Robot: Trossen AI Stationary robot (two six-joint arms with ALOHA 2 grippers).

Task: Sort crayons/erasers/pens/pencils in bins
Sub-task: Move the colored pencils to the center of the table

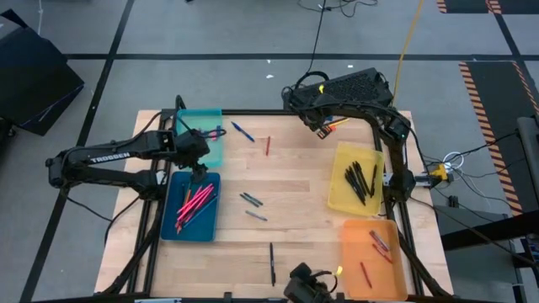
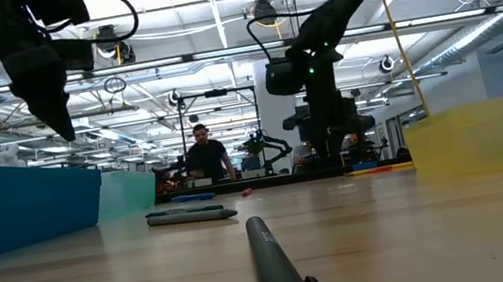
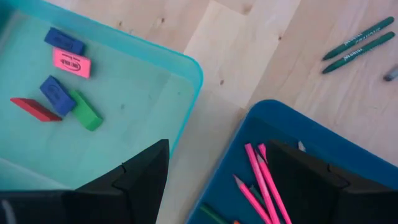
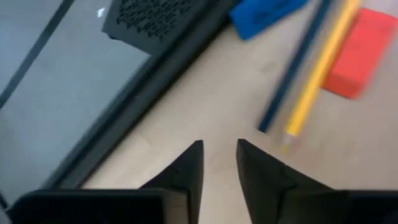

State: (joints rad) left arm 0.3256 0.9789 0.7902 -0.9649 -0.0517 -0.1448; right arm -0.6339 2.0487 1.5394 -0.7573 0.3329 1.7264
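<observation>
My left gripper (image 1: 200,171) hangs open and empty over the gap between the teal bin (image 3: 186,68) and the dark blue bin (image 3: 292,121). Several erasers (image 3: 62,68) lie on the teal bin's floor, and pink pencils (image 3: 258,180) in the dark blue bin. My right gripper (image 4: 219,158) is at the table's far edge, its fingers a narrow gap apart with nothing between them. Just beyond it a yellow pencil (image 4: 320,71), a dark blue pencil (image 4: 292,81), a red eraser (image 4: 360,53) and a blue eraser (image 4: 267,15) lie flat on the wood.
The yellow bin (image 1: 337,189) holds black pens; the orange bin (image 1: 349,252) holds red crayons. Loose on the table: a blue pen (image 1: 242,131), a red crayon (image 1: 268,145), two green pens (image 1: 251,199), a black pen (image 1: 272,263). A dark frame rail (image 4: 155,81) borders the far edge.
</observation>
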